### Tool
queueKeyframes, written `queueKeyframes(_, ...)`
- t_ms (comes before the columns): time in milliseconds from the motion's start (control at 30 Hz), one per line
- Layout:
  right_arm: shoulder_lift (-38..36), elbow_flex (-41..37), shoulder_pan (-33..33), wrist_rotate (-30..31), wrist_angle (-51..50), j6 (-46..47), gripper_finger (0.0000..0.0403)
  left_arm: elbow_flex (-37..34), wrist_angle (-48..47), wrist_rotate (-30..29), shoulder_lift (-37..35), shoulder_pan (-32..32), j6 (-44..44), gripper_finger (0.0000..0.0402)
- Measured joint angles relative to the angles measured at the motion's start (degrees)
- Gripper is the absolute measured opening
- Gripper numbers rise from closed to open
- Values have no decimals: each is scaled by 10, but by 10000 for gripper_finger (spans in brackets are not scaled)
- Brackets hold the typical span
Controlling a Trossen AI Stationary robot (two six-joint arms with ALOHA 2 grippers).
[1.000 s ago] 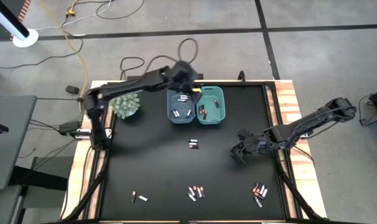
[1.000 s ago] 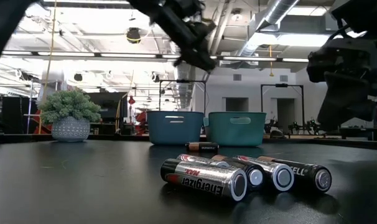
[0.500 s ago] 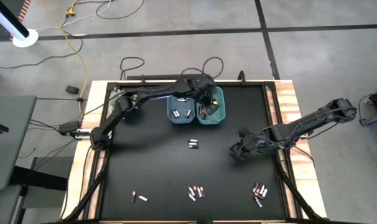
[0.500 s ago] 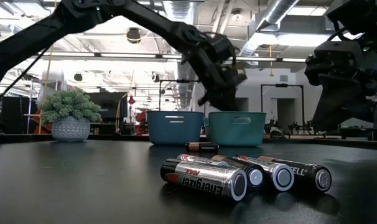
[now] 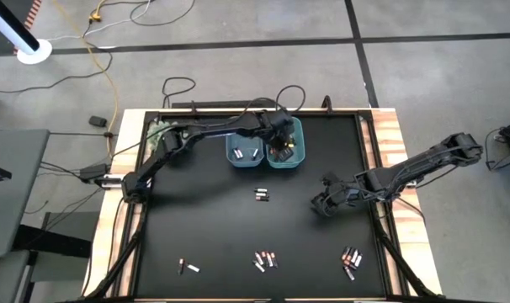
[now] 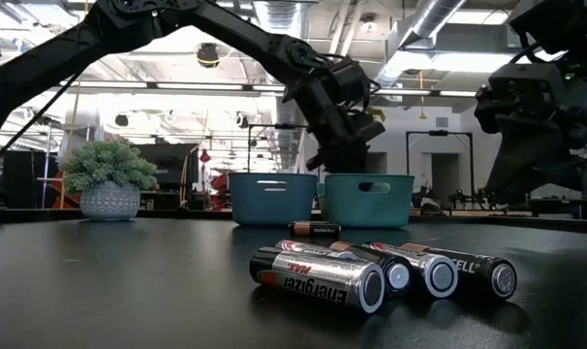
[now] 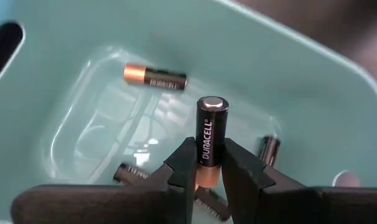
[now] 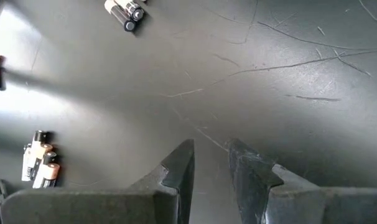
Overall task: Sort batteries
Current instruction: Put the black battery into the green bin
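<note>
Sorting partway: left gripper [image 7: 206, 167] jaws pinching a Duracell battery [image 7: 211, 135] over the teal bin [image 5: 294, 156]; right gripper [image 8: 209, 163] jaws slightly spread, empty; several batteries [image 5: 264, 258] left on the surface [image 5: 204, 219].

Robotics lab or industrial workshop: exposed ceiling ducts [image 6: 424, 24], strip lighting, concrete floor [image 5: 238, 21] with loose cables [image 5: 103, 50], more rigs behind.

Teal, blue, black and copper

A black battery [image 7: 211, 140] with a copper band and white lettering sits over the teal bin [image 7: 313, 93]; beside it stands a darker blue bin [image 5: 243, 150]. The counter [image 5: 204, 227] is matte black with a pale wood edge. A plant [image 6: 109, 165] shows grey-green in a speckled grey pot [image 6: 109, 202].
</note>
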Motion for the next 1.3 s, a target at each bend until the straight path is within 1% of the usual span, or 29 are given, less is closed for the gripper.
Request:
queueKeyframes(100, 0, 0, 0, 0, 1, 7, 118, 0, -17, 0, 0, 0, 8, 76)
queueKeyframes(267, 0, 0, 0, 0, 1, 8, 118, 0, -16, 0, 0, 0, 15, 117)
queueKeyframes(367, 0, 0, 0, 0, 2, 9, 118, 0, -17, 0, 0, 0, 14, 134)
queueKeyframes(467, 0, 0, 0, 0, 2, 9, 118, 0, -17, 0, 0, 0, 13, 140)
queueKeyframes(633, 0, 0, 0, 0, 2, 9, 118, -1, -40, -3, -16, 0, -16, 136)
queueKeyframes(700, 0, 0, 0, 0, 2, 9, 118, -1, -63, -18, -30, -1, -13, 133)
queueKeyframes(833, 0, 0, 1, 0, 1, 16, 118, -1, -115, -72, -55, -7, -22, 127)
queueKeyframes(967, 0, 0, 2, 0, 1, 25, 118, -1, -157, -86, -90, -19, -56, 126)
queueKeyframes(1100, 0, 0, 7, 0, 0, 33, 118, -1, -213, -100, -121, -36, -118, 126)
queueKeyframes(1300, 0, 0, 46, 0, 0, 34, 118, -1, -334, -182, -164, -94, -221, 125)
